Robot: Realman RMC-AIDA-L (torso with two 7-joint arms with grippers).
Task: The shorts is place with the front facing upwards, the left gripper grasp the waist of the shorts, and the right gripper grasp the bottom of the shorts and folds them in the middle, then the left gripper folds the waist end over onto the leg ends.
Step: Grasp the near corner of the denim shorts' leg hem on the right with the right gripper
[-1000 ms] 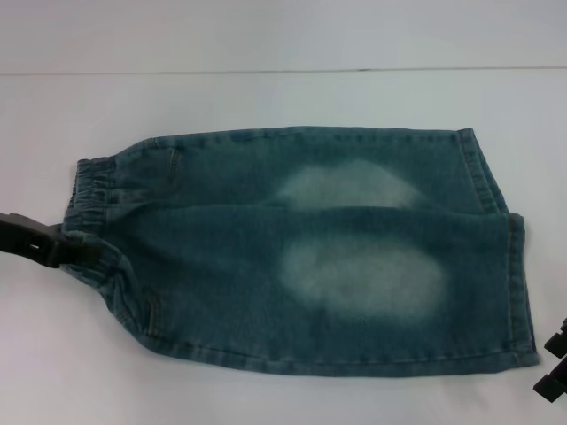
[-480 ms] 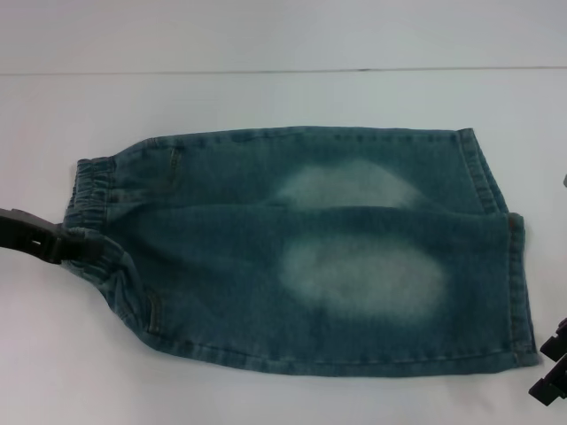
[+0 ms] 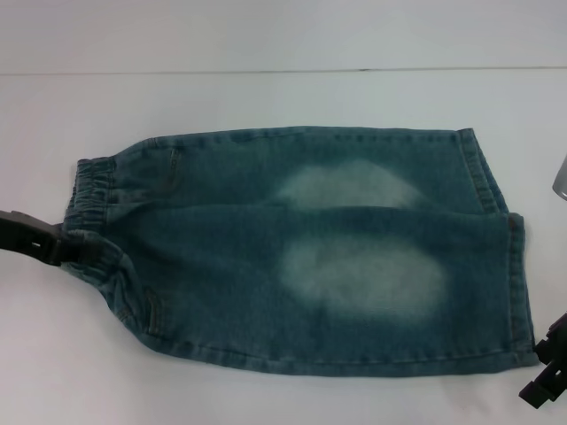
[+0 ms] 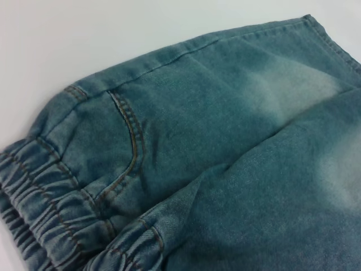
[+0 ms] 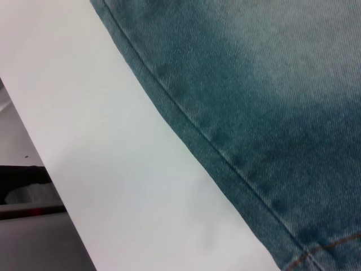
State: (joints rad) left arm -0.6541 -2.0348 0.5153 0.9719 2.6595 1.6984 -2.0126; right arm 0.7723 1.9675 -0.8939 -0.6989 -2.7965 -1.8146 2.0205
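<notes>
White desk, pale wall behind. Spread flat across it: the shorts, not yet folded, one leg slightly lapped over the other along the middle, faded patches showing on both. Waist toward the robot's left, leg ends toward its right.

Since a second ago, little change in the cloth: same outline, same creases. Over on the right, a small shift only: the right pincer dropped lower and a touch inward at the frame's corner, just off the near corner of the leg ends, apparently apart from the hem. Two black tips spread, nothing between them. Judged from that: middle fold still to come, right arm closing in to grip that corner.

On the left, hardly any movement: the left pincer pressed up against the near part of the waist, touching the gathered elastic. Clamped on the band; own wrist view filled with waistband and pocket seam, no fingers visible.

Remaining, by the look of things: gripping the near corner of the leg ends, folding the near leg over the far one, then carrying the waist over onto the leg ends, clear across the length of the cloth.
</notes>
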